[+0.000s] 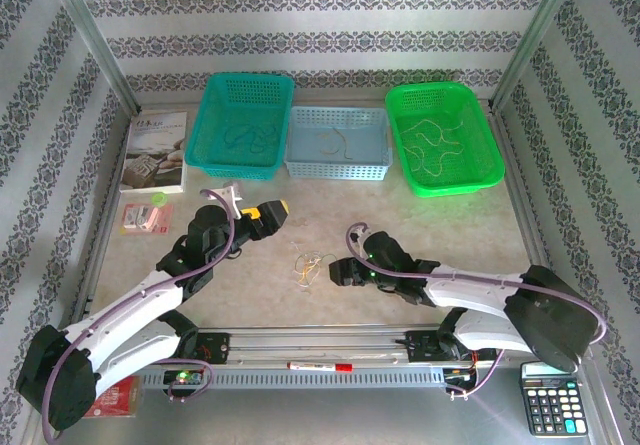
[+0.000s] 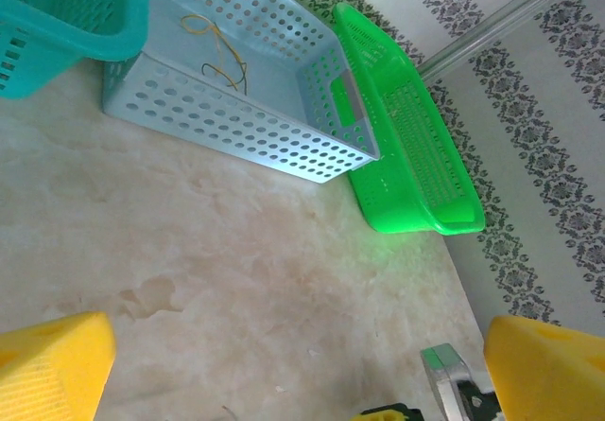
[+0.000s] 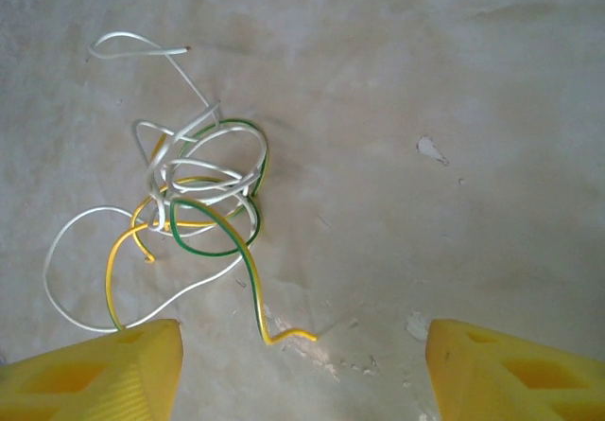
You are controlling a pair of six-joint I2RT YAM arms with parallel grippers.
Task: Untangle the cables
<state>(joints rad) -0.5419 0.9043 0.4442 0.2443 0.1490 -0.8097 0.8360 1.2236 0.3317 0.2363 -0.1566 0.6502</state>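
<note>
I am seeing the tangled cables [image 3: 198, 194] lying on the tabletop [image 1: 440, 230], just ahead of the right tool [image 1: 340, 271], whose fingers are standing apart. The left tool [image 1: 252, 203] is gaping wide. Loose strands [image 1: 247, 136] are lying in the teal basket [image 1: 235, 168], blue basket [image 1: 338, 171] and green basket [image 1: 430, 87].

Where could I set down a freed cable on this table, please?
Bare tabletop lies between the green basket and the right arm, and in front of the blue basket. It is crowded around the tangled cables, with the left gripper and right gripper close by, and beside the booklet.
</note>
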